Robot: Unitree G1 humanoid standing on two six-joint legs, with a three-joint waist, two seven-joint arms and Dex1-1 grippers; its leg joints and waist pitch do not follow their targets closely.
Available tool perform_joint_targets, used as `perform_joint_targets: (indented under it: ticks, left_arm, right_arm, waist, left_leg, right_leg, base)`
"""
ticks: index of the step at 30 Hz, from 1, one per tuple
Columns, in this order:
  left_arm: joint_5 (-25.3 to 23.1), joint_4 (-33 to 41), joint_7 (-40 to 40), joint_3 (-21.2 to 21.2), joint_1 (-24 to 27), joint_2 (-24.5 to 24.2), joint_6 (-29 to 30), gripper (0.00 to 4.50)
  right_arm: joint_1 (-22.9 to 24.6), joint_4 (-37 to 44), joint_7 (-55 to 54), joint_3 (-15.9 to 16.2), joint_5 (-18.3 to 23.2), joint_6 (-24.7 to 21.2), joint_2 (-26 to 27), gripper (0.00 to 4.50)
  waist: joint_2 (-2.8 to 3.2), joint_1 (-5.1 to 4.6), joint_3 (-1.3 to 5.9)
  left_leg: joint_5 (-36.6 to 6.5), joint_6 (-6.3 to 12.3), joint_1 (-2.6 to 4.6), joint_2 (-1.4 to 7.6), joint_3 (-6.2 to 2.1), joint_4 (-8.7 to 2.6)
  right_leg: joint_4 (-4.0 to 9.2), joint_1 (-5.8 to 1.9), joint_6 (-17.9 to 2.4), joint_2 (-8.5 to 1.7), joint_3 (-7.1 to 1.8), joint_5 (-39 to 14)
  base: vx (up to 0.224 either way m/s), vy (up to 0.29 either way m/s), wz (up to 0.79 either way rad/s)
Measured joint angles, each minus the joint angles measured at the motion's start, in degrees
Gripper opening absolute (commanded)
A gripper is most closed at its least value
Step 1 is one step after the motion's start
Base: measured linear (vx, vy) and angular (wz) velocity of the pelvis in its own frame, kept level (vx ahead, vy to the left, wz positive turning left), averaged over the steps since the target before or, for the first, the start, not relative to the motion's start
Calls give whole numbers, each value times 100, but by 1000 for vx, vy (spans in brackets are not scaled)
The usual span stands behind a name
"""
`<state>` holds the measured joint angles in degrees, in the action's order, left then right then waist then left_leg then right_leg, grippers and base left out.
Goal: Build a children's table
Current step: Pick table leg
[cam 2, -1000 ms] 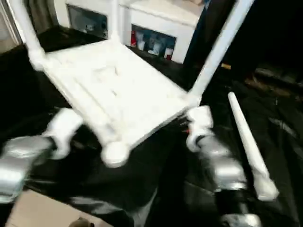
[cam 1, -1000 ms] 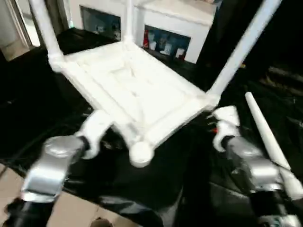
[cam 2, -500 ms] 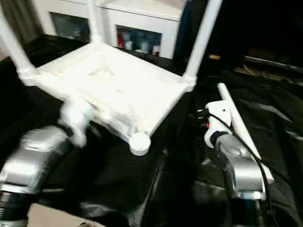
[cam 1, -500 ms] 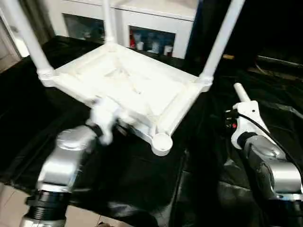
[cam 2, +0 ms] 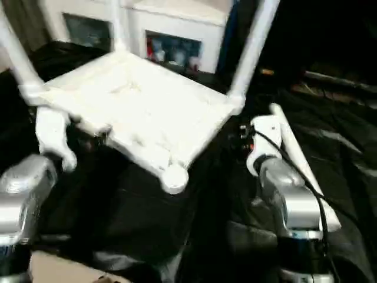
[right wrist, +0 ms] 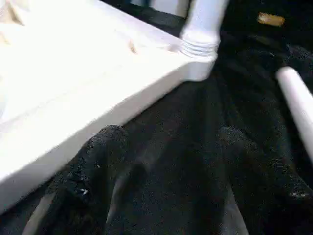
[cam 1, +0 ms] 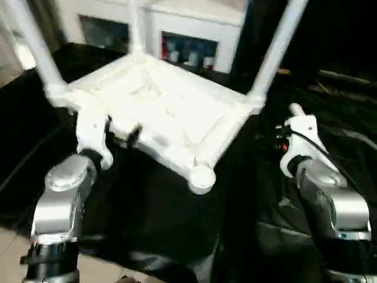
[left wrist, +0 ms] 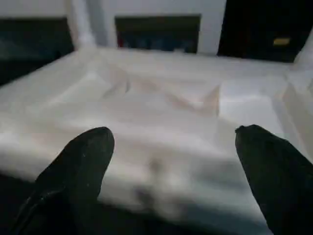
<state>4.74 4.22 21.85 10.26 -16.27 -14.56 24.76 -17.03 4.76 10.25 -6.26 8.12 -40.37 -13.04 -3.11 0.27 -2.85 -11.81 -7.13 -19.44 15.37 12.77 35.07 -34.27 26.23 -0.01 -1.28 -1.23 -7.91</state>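
Observation:
The white table top [cam 1: 171, 112] lies upside down on a black sheet, its ribbed underside facing up. Three tube legs stand in its corner sockets: one on the left [cam 1: 35, 44], one at the back [cam 1: 136, 23] and one on the right [cam 1: 277, 47]. The near corner socket [cam 1: 201, 177] is empty. A fourth leg [right wrist: 298, 98] lies loose on the sheet to the right. My left gripper [left wrist: 171, 147] is open at the top's near-left edge, with the rim just ahead of its fingers [left wrist: 83, 161]. Beside the right corner, my right gripper [right wrist: 171, 142] is open over the sheet, holding nothing.
The black sheet [cam 1: 153, 224] covers the work surface and wrinkles near the front. A white cabinet [cam 1: 194, 35] with open shelves stands behind the table. Pale floor [cam 1: 9, 247] shows at the lower left. A small tan object [right wrist: 270, 19] lies beyond the right corner.
The camera has shifted. My left gripper has risen and moved left to the table top's near-left edge. My right gripper has edged up toward the right corner.

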Motion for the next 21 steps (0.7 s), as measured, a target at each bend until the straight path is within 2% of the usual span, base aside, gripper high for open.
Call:
perform_joint_targets:
  ticks: [1, 3, 4, 5, 6, 7, 8, 9, 10, 11, 12, 13, 14, 15, 16, 17, 18, 20, 21]
  left_arm:
    - [-14, -46, -63, 3, -28, -1, -35, 445]
    - [-79, -147, -189, -17, -30, 48, -73, 445]
    - [-172, -213, -274, -101, -42, 66, -91, 445]
    - [-297, -305, -364, -255, -89, 79, -104, 445]
    - [-375, -382, -435, -338, -157, 119, -98, 445]
    - [-439, -460, -498, -412, -222, 213, -85, 445]
    - [-454, -487, -512, -571, -242, 300, -85, 445]
    - [-451, -504, -510, -667, -258, 345, -86, 445]
    - [-447, -502, -507, -699, -284, 354, -92, 445]
    - [-441, -491, -494, -684, -357, 316, -98, 445]
    - [-433, -457, -457, -660, -379, 218, -90, 445]
    - [-430, -429, -413, -640, -370, 80, -70, 449]
    - [-433, -386, -339, -599, -385, -61, -58, 450]
    - [-430, -335, -274, -595, -417, -112, -57, 450]
    - [-417, -249, -186, -596, -407, -143, -61, 450]
    - [-355, -175, -29, -625, -340, -207, -40, 450]
    - [-300, -127, 93, -689, -321, -227, -17, 450]
    - [-149, 22, 385, -816, -295, -297, 58, 450]
    - [-56, 108, 529, -825, -273, -354, 107, 450]
  right_arm:
    - [0, 0, -6, 1, 8, -11, 20, 335]
    - [1, 2, -33, 2, 9, -31, 61, 335]
    - [1, 1, -57, 1, 4, -37, 65, 335]
    - [-20, -2, -110, 2, -8, -37, 64, 335]
    - [-104, -71, -149, 29, -80, -37, 48, 335]
    - [-158, -145, -194, 46, -164, -36, -23, 335]
    - [-263, -314, -214, 59, -223, -53, -132, 335]
    - [-357, -474, -214, 55, -251, -84, -230, 335]
    - [-511, -676, -207, 50, -284, -146, -318, 335]
    - [-721, -893, -108, 33, -294, -195, -410, 335]
    - [-906, -1097, 44, 41, -258, -206, -433, 335]
    - [-1109, -1290, 206, 74, -174, -210, -461, 352]
    - [-1333, -1407, 377, 130, -137, -196, -517, 370]
    - [-1485, -1533, 486, 156, -136, -195, -624, 370]
    - [-1630, -1682, 550, 171, -141, -199, -735, 373]
    - [-1768, -1907, 665, 200, -149, -245, -797, 382]
    - [-1831, -2057, 753, 229, -148, -316, -854, 396]
    - [-2042, -2479, 1016, 260, -125, -490, -944, 415]
    - [-2175, -2688, 1146, 298, -98, -576, -970, 415]
  waist:
    - [-4, -27, 2]
    - [-18, -136, 5]
    - [-23, -158, 8]
    - [-91, -158, 48]
    - [-148, -181, 51]
    - [-170, -207, 59]
    - [-174, -221, 65]
    - [-176, -243, 63]
    - [-158, -249, 62]
    - [-24, -239, 38]
    - [58, -185, -14]
    - [144, -146, -45]
    - [152, -209, -35]
    - [73, -224, -18]
    - [26, -209, -15]
    - [19, -121, -17]
    - [6, -60, -19]
    - [4, -4, -28]
    - [9, -2, -32]
  left_leg:
    - [-15, -25, 54, 65, 45, -13]
    - [-33, -79, 187, 244, 89, -55]
    - [-19, -91, 243, 332, 144, -82]
    - [-26, -127, 285, 421, 191, -92]
    - [-47, -144, 247, 387, 130, -52]
    - [-218, 161, 175, 346, 2, 192]
    - [-523, 680, -44, -2, -200, 797]
    - [-572, 762, -149, -438, -302, 979]
    - [-598, 805, -192, -810, -322, 896]
    - [-599, 830, -274, -1111, -337, 645]
    - [-511, 1011, -322, -1164, -444, 607]
    - [-471, 989, -321, -1044, -612, 586]
    - [-434, 920, -314, -956, -632, 590]
    - [-394, 859, -327, -961, -568, 570]
    - [-370, 820, -343, -942, -520, 561]
    - [-309, 757, -367, -937, -580, 493]
    - [-271, 711, -336, -934, -596, 412]
    - [-130, 517, -268, -866, -555, 223]
    - [-79, 516, -251, -830, -537, 174]
  right_leg:
    - [36, -7, -92, 0, 84, 53]
    - [3, -2, -403, -24, 390, 68]
    - [-65, 18, -593, -29, 539, 24]
    - [-273, 73, -732, -100, 739, -82]
    - [-338, 90, -631, -104, 811, -160]
    - [-381, 118, -555, -9, 795, -210]
    - [-379, 118, -612, 24, 794, -214]
    - [-346, 92, -616, 34, 796, -204]
    - [-303, 59, -614, 77, 813, -186]
    - [-161, -26, -493, 248, 938, -111]
    - [12, -155, -398, 327, 1112, -52]
    - [48, -261, -109, 365, 1259, -95]
    - [-391, -227, 129, 183, 982, -365]
    - [-597, -212, 2, -47, 686, -562]
    - [-640, -203, -64, -264, 560, -648]
    - [-595, -233, -47, -344, 553, -607]
    - [-566, -237, -87, -337, 578, -588]
    - [-476, -257, -178, -284, 604, -526]
    - [-447, -265, -210, -263, 626, -505]
  base:
    - [11, -37, -62]
    - [14, -81, -64]
    - [11, -196, -63]
    - [11, -196, -63]
    - [-33, -209, -44]
    - [-7, -192, -24]
    - [-7, -192, -24]
    - [27, -154, -17]
    - [-23, -138, -7]
    - [-23, -138, -7]
    - [-37, -107, -28]
    - [-28, -126, -38]
    - [-28, -126, -38]
    - [2, -163, 6]
    - [-42, -166, 11]
    - [-42, -166, 11]
    - [-80, -166, -12]
    - [-49, -145, -4]
    - [-46, -120, -1]
